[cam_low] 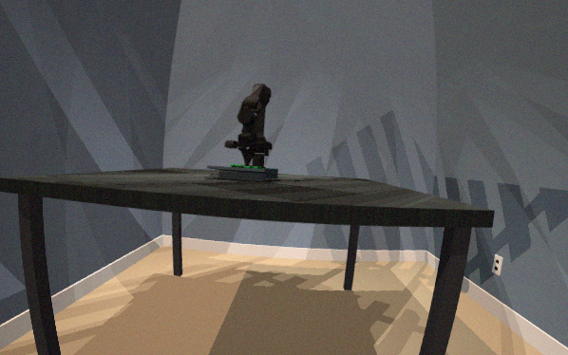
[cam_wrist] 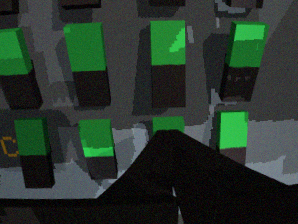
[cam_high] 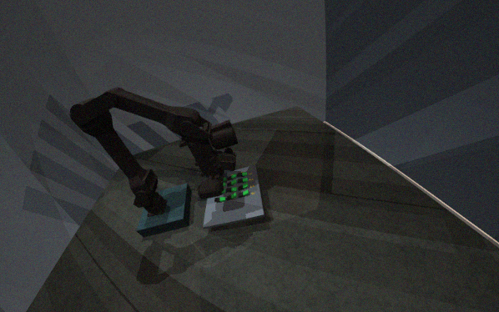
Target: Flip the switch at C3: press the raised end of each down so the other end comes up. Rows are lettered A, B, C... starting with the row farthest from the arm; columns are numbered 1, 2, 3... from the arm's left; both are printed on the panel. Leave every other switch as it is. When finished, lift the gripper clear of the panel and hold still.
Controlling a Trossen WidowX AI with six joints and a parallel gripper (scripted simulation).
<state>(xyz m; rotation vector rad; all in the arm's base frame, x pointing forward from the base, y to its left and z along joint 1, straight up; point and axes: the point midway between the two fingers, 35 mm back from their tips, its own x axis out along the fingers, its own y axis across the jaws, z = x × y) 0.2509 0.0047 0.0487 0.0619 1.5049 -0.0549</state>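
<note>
The light grey panel [cam_high: 219, 220] [cam_wrist: 65, 189] carries rows of rocker switches, each with a green half and a dark half. My gripper [cam_high: 219, 193] [cam_low: 247, 164] [cam_wrist: 166, 139] is shut and empty, pointing down at row C. In the wrist view its tips cover the dark near half of switch C3 [cam_wrist: 168, 123]; only part of C3's green far half shows. Whether the tips touch it, and its tilt, cannot be told. Switch C2 [cam_wrist: 97, 145] is to the left and switch C4 [cam_wrist: 233, 131] to the right, its lower part partly hidden by a finger.
Switch B3 [cam_wrist: 168, 62] is just beyond C3, with switch B2 [cam_wrist: 87, 62] and switch B4 [cam_wrist: 245, 60] beside it. Switch C1 [cam_wrist: 34, 150] is farther left. The arm's base stands on a teal block [cam_high: 178, 208] beside the panel on the dark table [cam_high: 327, 259] [cam_low: 349, 199].
</note>
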